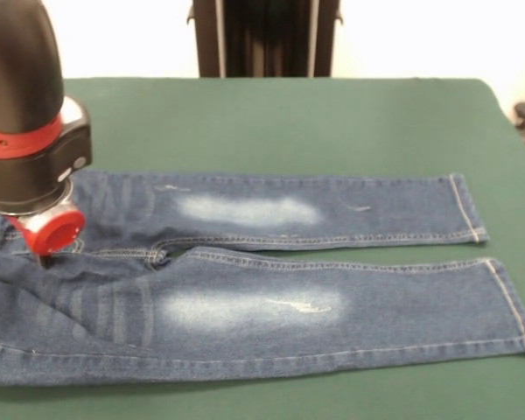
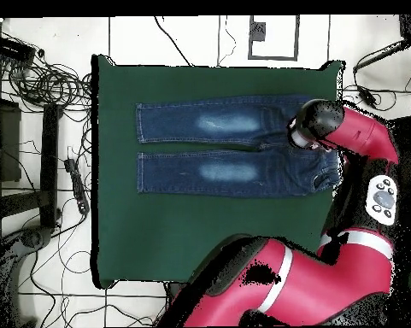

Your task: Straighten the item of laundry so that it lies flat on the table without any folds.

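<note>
The item of laundry, a small pair of blue jeans (image 1: 332, 306), lies spread on the green table (image 1: 289, 122). Both legs run side by side to the right, with the cuffs at the right and a narrow gap between them. Faded whitish patches show on both thighs. The waist end runs off the picture's left edge, with slight creases near the crotch. My gripper (image 1: 44, 255) hangs under the arm's black and red head, low over the jeans near the crotch. Seen from overhead, the head (image 2: 315, 124) covers the waist end of the jeans (image 2: 217, 171). The gripper has been told to close.
The arm's red links (image 2: 277, 282) reach over the table's (image 2: 200, 231) right side and lower edge. A black stand (image 1: 264, 37) rises behind the far edge. Cables and boxes (image 2: 38, 77) lie on the floor to the overhead view's left.
</note>
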`<state>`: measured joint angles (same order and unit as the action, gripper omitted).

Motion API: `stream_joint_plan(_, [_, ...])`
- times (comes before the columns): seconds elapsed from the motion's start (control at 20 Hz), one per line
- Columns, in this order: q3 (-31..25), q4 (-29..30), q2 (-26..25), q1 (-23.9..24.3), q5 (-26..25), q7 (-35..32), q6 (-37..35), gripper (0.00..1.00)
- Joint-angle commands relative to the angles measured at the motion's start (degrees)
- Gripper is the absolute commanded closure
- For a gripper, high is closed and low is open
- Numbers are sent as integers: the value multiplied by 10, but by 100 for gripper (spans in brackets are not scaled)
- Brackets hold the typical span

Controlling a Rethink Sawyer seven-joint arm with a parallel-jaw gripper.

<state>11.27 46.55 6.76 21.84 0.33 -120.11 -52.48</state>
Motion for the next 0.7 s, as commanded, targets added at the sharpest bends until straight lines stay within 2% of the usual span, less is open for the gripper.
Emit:
stream_joint_plan(0.05, [-9,109,10,-36,18,-145,-1,100])
stream_joint_plan(0.3, [-19,114,7,-15,16,-107,16,100])
stream_joint_plan(0.7, [-24,161,12,5,7,-97,81,100])
